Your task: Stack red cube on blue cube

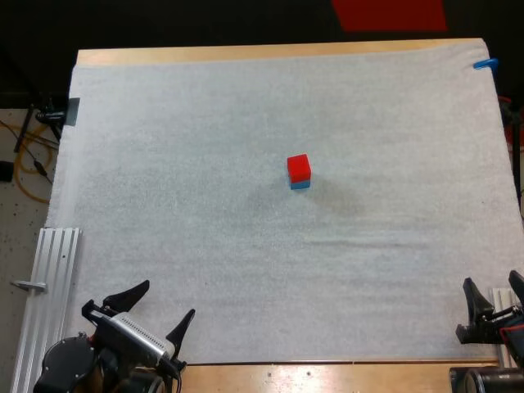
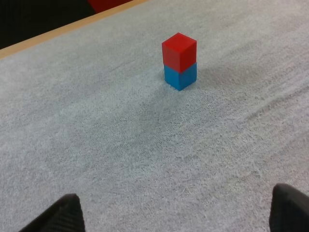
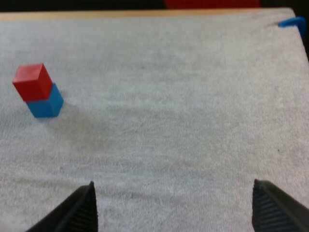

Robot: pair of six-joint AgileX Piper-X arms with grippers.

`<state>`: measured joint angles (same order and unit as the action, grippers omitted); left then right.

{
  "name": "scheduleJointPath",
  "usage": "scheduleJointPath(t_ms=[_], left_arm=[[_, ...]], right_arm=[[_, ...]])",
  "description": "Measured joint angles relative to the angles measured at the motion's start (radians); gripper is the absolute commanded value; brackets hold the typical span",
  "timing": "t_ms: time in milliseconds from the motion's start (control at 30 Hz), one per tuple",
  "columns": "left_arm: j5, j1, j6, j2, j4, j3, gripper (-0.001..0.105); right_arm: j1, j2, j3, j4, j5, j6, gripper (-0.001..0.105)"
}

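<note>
Claw on left arm (image 1: 170, 297) wide open, empty, right claw (image 1: 491, 278) likewise

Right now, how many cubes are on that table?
2: a red cube sits squarely on top of a blue cube, near the middle of the white mat. Nothing there looks able to hide another.

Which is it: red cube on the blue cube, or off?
On: the red cube sits directly atop the blue cube, touching nothing else.
</note>
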<state>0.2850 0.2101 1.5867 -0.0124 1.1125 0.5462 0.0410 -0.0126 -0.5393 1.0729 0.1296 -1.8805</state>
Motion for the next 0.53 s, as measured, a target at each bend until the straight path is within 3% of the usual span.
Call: scheduleJointPath(t_ms=[400,533], left_arm=[[0.0,0.0,0.0,0.0,0.0,0.0,0.075],[-0.034,0.0,0.0,0.0,0.0,0.0,0.075]], right_arm=[[0.0,0.0,0.004,-0.016,0.0,0.011,0.065],[0.0,0.0,0.004,-0.016,0.0,0.011,0.065]])
